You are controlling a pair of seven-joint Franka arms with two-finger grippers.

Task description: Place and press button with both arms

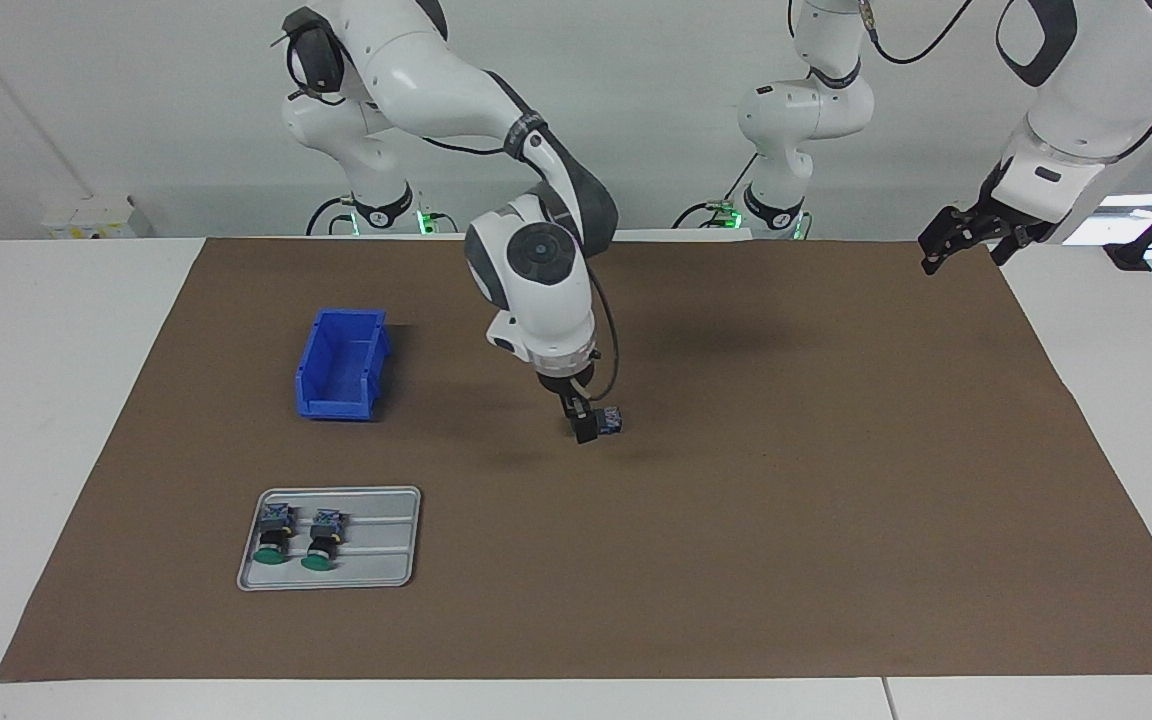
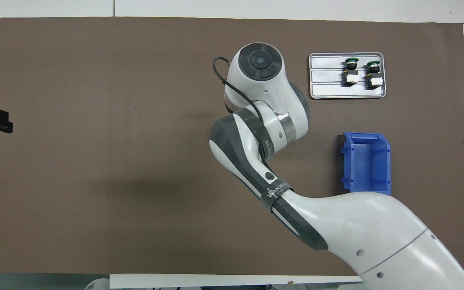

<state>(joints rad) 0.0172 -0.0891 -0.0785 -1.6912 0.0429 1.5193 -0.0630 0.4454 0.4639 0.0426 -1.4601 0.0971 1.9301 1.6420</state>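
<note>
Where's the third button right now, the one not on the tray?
In the facing view the button is at the right gripper, mid-mat, toward the left arm's end from the blue bin. The overhead view hides it under the arm.

White right arm over brown mat, beside tray with two buttons and blue bin.

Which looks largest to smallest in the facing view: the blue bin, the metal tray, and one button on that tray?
1. Metal tray, the widest outline.
2. Blue bin, about half the tray's size; it is taller and lies nearer the robots.
3. Button on the tray, clearly smallest.
</note>
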